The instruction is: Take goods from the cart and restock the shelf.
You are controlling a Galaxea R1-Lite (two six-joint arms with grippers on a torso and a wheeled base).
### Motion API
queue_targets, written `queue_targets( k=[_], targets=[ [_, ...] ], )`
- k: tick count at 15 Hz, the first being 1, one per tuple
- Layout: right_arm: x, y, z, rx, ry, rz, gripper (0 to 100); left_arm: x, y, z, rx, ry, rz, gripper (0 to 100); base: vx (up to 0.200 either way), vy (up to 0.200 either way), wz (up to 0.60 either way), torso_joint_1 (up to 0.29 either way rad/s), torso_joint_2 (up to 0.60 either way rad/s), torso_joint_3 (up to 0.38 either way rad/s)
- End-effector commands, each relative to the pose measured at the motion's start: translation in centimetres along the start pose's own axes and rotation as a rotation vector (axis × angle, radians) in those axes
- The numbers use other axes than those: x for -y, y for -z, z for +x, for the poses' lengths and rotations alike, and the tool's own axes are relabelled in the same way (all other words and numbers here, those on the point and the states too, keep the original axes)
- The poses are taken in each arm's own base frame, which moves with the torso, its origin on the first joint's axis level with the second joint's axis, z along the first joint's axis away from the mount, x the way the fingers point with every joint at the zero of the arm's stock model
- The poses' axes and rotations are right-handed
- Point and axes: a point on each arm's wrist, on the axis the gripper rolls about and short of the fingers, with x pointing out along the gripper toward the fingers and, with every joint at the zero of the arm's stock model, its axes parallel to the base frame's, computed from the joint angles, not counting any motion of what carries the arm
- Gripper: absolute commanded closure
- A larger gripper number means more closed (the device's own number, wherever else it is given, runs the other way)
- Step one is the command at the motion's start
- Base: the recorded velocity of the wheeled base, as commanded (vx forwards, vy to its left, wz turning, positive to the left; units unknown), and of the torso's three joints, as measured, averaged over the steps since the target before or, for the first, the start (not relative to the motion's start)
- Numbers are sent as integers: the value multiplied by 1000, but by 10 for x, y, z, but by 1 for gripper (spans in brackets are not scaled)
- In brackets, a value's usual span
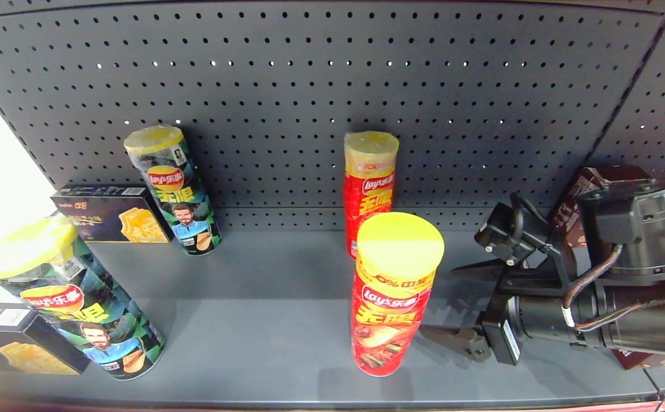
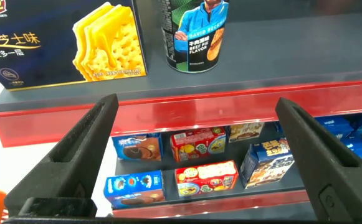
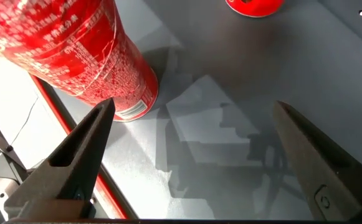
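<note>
**A:** What is the right gripper doing?

**B:** The right gripper (image 1: 436,300) hangs low over the grey shelf (image 1: 264,297), its two black fingers spread wide with nothing between them. In the right wrist view, the right gripper (image 3: 190,115) shows bare shelf surface in the gap.

**A:** What is closest to it?

**B:** A front red can (image 1: 392,297) of crisps with a yellow lid stands upright just beside the fingertips, near the shelf's front edge. It is close to the gripper but apart from it. The wrist camera sees the same can (image 3: 75,56) by one finger.

**A:** And farther back?

**B:** A rear red can (image 1: 368,183) stands upright behind the first, against the pegboard back panel (image 1: 309,86).

**A:** The other gripper?

**B:** The left gripper (image 2: 198,104) is released too, fingers wide and empty, in front of the shelf's red front lip (image 2: 230,102). Small snack boxes (image 2: 199,162) on a lower shelf show beyond it.

**A:** What else is on the shelf?

**B:** On the left, a rear green can (image 1: 175,191) stands by the pegboard, beside a rear dark cracker box (image 1: 112,214). A front green can (image 1: 78,303) stands near the edge, just beside a front dark cracker box (image 1: 12,340). Brown boxes (image 1: 587,183) sit behind the right arm.
</note>
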Motion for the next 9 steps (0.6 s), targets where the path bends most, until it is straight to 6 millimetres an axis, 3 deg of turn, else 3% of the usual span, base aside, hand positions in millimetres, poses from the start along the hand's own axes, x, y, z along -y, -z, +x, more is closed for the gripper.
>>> queue_targets(
  k=[1, 9],
  targets=[
    [0, 1, 2, -4, -2, 0, 0, 0, 0, 0, -1, 1, -1, 0, 0, 0, 0, 0, 0, 0],
    [0, 1, 5, -12, -5, 1, 0, 0, 0, 0, -4, 1, -1, 0, 0, 0, 0, 0, 0, 0]
  ],
)
